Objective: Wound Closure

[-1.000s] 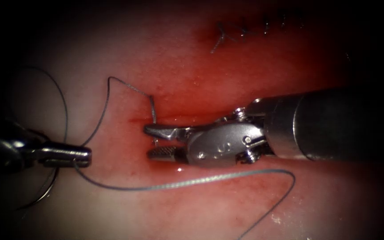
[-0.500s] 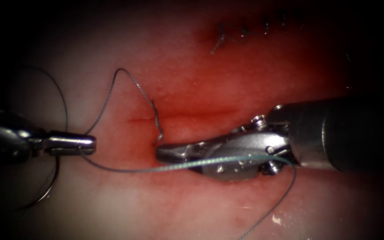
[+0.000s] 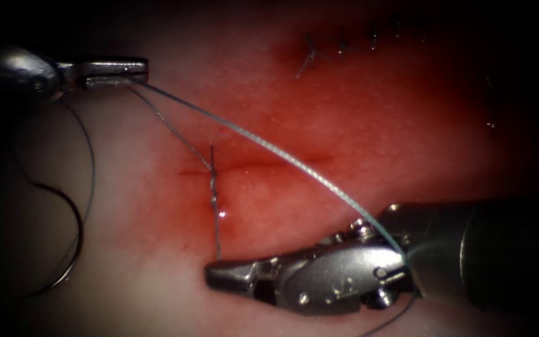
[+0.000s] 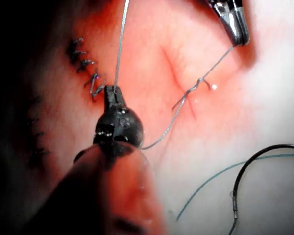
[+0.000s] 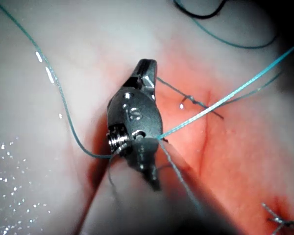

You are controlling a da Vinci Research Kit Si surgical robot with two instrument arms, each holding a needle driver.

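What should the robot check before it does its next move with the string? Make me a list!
1. Left claw shut on the thread: ok.
2. Right claw shut on the short thread end that hangs down from the twist: ok.
3. Needle out of both claws, lying loose on the tissue left of the cut: ok.
4. Twist sitting right on the cut: ok.
5. Twist pulled snug: cannot tell.
6. Long thread keeping off the right claw's arm: not ok, it drapes over it.
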